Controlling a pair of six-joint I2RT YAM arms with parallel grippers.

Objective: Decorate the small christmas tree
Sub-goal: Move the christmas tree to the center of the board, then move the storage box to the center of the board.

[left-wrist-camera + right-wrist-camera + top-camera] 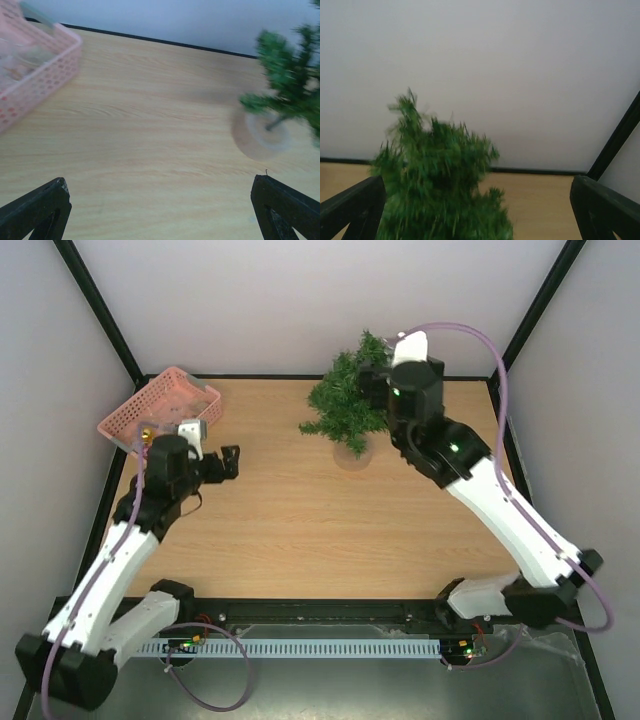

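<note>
The small christmas tree [345,405] stands on its round pale base [352,452] at the back middle of the table. My right gripper [375,390] is at the tree's upper right side. In the right wrist view it [477,200] is open, with the blurred green tree top [440,175] between its wide-apart fingers [355,210] and nothing gripped. My left gripper [228,462] hovers over the table left of the tree, near the basket. It [160,200] is open and empty, with the tree [290,85] and its base [260,135] ahead on the right.
A pink plastic basket [160,405] sits at the back left corner, and it [35,75] holds small things too blurred to name. White walls and black frame posts [100,310] enclose the wooden table [300,520].
</note>
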